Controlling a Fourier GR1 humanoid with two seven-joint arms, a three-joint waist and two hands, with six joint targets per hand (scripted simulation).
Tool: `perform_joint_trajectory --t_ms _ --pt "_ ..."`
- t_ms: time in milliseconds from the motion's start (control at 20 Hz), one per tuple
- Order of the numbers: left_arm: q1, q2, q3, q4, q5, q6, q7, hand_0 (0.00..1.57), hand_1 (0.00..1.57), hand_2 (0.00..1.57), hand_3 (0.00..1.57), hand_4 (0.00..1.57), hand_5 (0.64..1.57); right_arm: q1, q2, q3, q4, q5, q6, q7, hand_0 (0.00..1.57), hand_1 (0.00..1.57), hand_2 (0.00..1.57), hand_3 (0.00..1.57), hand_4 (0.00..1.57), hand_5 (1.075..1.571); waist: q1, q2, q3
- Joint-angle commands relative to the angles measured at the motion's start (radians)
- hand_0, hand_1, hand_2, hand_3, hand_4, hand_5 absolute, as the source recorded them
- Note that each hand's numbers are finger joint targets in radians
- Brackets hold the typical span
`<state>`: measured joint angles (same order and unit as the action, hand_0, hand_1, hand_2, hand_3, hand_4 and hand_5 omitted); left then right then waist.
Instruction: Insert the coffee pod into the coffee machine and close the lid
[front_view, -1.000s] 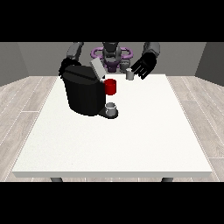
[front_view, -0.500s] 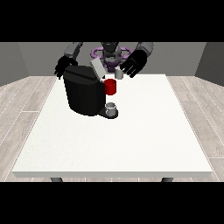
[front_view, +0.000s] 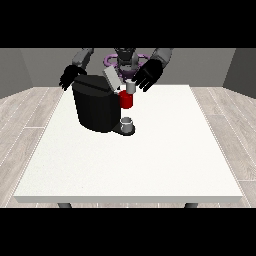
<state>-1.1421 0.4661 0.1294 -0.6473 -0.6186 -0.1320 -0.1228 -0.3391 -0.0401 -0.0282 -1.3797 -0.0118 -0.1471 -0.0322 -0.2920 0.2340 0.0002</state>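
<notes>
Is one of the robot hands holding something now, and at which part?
The robot hand at the view's right is at the small grey coffee pod, apparently at its upper right side; whether it grips it cannot be told. The other robot hand holds nothing.

Grey arms, black robot hand (front_view: 148, 76), maybe purple torso

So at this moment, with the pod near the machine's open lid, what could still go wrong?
1. The coffee pod sits at the fingers of the hand at the view's right, above the red part of the coffee machine; lowered off line, it may miss the opening.
2. The lid stands raised beside the pod, so that hand could knock it.
3. The hand at the view's left hovers by the machine's back edge and might nudge it.
</notes>
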Motion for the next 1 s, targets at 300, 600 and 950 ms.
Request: perform_joint_trajectory --t_ms 300,600,950 --pt "-0.063 -0.005 -0.002 0.012 -0.008 -0.042 0.017 1.27 1.27 1.3 1.22 0.51 1.571 -0.011 0.031 -0.003 0.019 0.022 -0.055 -0.029 0.0 0.0 0.0 0.0 0.54 1.571 0.01 0.03 0.0" --pt "-0.022 -0.061 -0.015 0.011 -0.022 0.005 0.004 1.18 1.18 1.25 1.18 0.49 1.571 -0.027 -0.016 -0.043 0.006 -0.023 -0.016 0.039 0.0 0.0 0.0 0.0 0.52 1.571 0.009 0.01 -0.0001" --pt "-0.015 -0.046 -0.014 0.019 -0.036 0.004 -0.017 1.19 1.19 1.27 1.2 0.51 1.571 0.001 -0.006 -0.053 0.006 -0.039 -0.005 -0.041 0.0 0.0 0.0 0.0 0.48 1.571 0.009 0.03 0.0001"
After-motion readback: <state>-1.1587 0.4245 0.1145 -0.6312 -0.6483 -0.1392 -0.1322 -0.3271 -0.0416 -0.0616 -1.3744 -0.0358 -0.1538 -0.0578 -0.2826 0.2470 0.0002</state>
